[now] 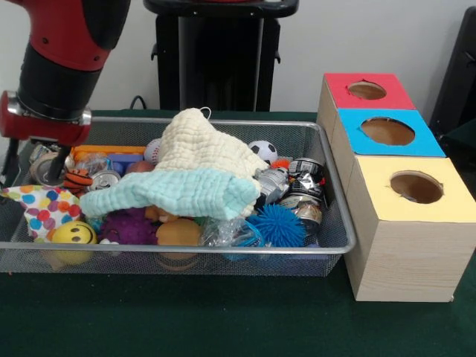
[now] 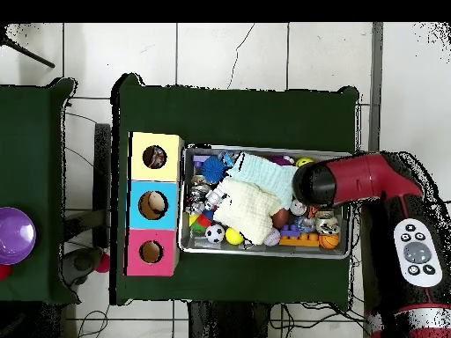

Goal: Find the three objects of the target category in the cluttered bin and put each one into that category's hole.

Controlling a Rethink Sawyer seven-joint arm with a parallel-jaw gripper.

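Observation:
The wire-mesh bin (image 1: 178, 249) sits on the green table, full of toys, cans and cloths; it also shows in the overhead view (image 2: 264, 249). A white scrap with coloured polka dots (image 1: 37, 208) lies at the bin's left end, draped over the rim. My gripper (image 1: 52, 165) reaches down into that same end, just behind the scrap, next to a can. The gripper is open. In the overhead view the arm's wrist (image 2: 315, 185) hides it. The yellow-topped box's round hole (image 1: 416, 187) is right of the bin, and in the overhead view (image 2: 155, 157) left of it.
A cream waffle cloth (image 1: 197, 145) and a mint-green cloth (image 1: 171, 192) cover the bin's middle. A yellow smiley ball (image 1: 73, 234), a purple spiky ball (image 1: 128, 227), a blue spiky ball (image 1: 281, 223) and cans (image 1: 301, 186) lie around them. Blue-topped (image 1: 387, 132) and red-topped (image 1: 367, 90) boxes stand behind the yellow one.

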